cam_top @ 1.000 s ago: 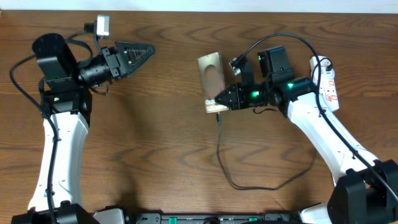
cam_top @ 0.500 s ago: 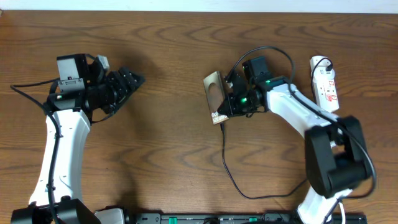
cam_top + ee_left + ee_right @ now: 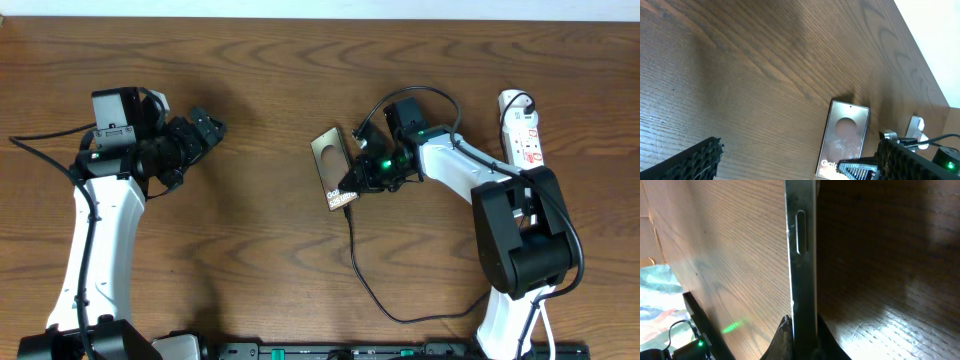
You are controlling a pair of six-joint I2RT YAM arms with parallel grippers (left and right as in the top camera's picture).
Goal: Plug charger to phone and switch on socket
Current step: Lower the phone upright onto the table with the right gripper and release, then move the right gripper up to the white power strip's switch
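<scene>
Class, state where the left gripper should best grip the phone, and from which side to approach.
Grip the phone across its long silver edges near the far end, coming down from the left. It looks flat and narrow, so open jaws could span it, and the right gripper and the charger crowd its near end.

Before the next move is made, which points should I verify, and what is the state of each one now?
1. Left gripper open and far from the phone: ok.
2. Right gripper shut at the phone's lower end: ok.
3. What the right gripper pinches, phone edge or plug: cannot tell.
4. Charger seated in the phone: cannot tell, because the fingers hide the port.
5. Charger runs away from the phone in a loose curve, with no knot seen: ok.
6. Socket switched on: cannot tell, because the switch is too small to see. Neither gripper is at the socket.
</scene>
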